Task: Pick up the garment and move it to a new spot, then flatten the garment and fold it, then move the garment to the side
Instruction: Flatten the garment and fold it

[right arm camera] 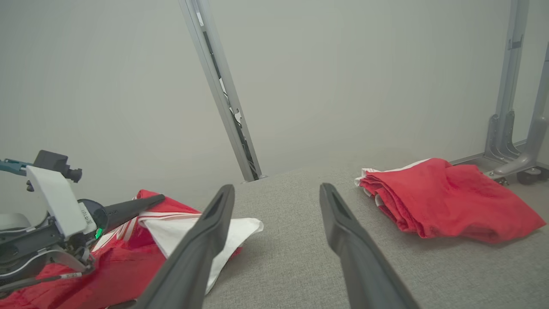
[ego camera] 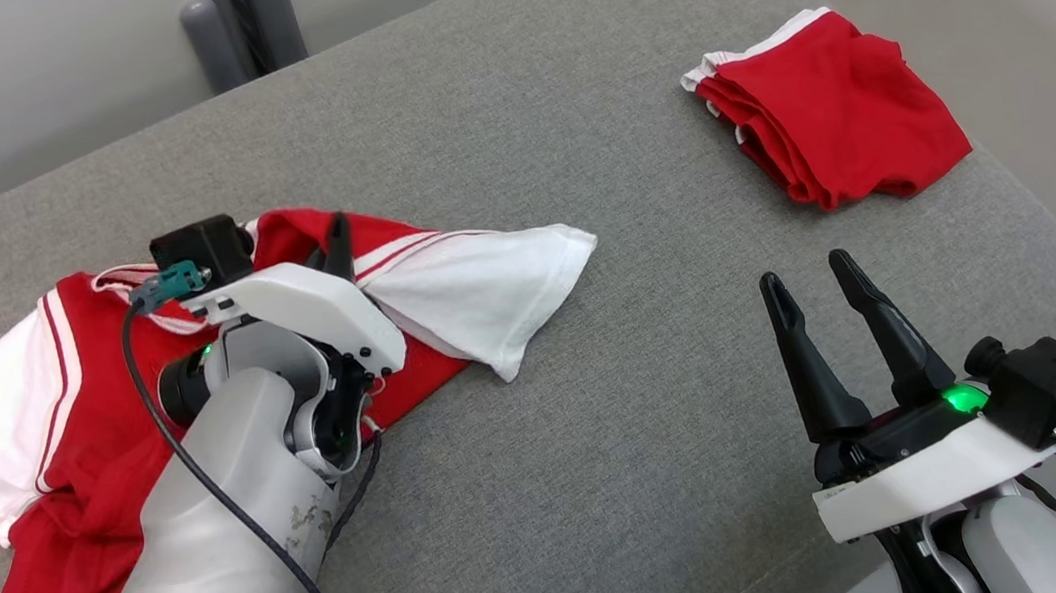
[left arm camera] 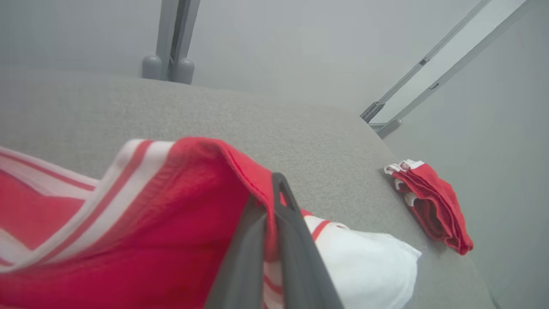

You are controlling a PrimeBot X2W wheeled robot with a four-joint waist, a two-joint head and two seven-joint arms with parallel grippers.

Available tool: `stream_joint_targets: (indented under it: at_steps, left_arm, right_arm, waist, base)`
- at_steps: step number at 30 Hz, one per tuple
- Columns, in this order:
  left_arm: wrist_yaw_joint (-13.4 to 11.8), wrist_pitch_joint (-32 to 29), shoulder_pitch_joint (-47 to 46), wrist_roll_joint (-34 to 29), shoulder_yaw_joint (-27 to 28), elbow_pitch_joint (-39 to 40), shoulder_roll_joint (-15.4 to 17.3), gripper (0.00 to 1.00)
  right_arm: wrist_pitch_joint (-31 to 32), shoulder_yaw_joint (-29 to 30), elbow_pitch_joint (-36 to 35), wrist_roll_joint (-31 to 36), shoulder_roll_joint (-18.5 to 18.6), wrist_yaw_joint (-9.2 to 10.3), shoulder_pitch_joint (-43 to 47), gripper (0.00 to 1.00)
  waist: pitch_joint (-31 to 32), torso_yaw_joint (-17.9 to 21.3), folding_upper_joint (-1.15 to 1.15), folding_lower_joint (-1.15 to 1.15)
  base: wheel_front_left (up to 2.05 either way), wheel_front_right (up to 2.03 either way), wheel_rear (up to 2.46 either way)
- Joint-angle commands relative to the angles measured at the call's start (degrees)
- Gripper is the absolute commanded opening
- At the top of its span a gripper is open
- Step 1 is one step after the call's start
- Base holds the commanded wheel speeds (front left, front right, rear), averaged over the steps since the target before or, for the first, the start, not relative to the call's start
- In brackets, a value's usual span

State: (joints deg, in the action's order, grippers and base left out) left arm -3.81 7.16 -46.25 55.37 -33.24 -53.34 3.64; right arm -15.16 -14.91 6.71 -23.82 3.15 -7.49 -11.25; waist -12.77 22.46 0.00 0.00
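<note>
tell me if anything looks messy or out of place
The red and white shirt lies crumpled at the left, one white sleeve flopped out, an edge pinched in the left pincer. The folded red garment looks tidy.

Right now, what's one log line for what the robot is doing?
left tool: shut on red-and-white shirt | right tool: open, holding nothing | folded red garment: far right on grey cushion

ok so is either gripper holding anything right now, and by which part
The left gripper is shut on the red and white shirt, pinching a raised red fold beside its striped trim. The right gripper is open and holds nothing.
</note>
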Motion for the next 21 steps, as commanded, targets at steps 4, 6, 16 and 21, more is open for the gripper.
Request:
stream_joint_targets:
  at_steps: [4,6,16,21]
  left_arm:
    - [3.4,-0.7,-4.1,-1.2,-1.0,1.3,1.3,0.0]
    - [3.9,-1.6,-6.3,-1.1,-0.9,2.2,1.9,0.0]
    - [4.4,-7.6,-18.6,2.0,1.3,7.3,0.9,0.0]
    - [5.0,-7.8,-24.2,7.4,4.8,12.0,-0.1,0.0]
  right_arm:
    - [-0.1,0.0,0.5,-0.2,-0.1,0.0,0.3,1.0]
    - [-0.1,0.2,0.4,-0.4,-0.1,0.0,0.5,1.0]
    - [-0.1,-0.4,0.1,-3.9,-0.2,0.0,1.4,1.0]
    - [-0.1,0.3,-0.3,-4.9,-0.2,0.0,1.6,1.0]
  waist:
    - [2.4,0.1,0.0,0.0]
    - [3.5,0.1,0.0,0.0]
    - [6.5,1.4,0.0,0.0]
    - [7.1,1.3,0.0,0.0]
  base:
    - [0.0,0.0,0.0]
    - [0.0,0.0,0.0]
    - [0.0,0.0,0.0]
    - [0.0,0.0,0.0]
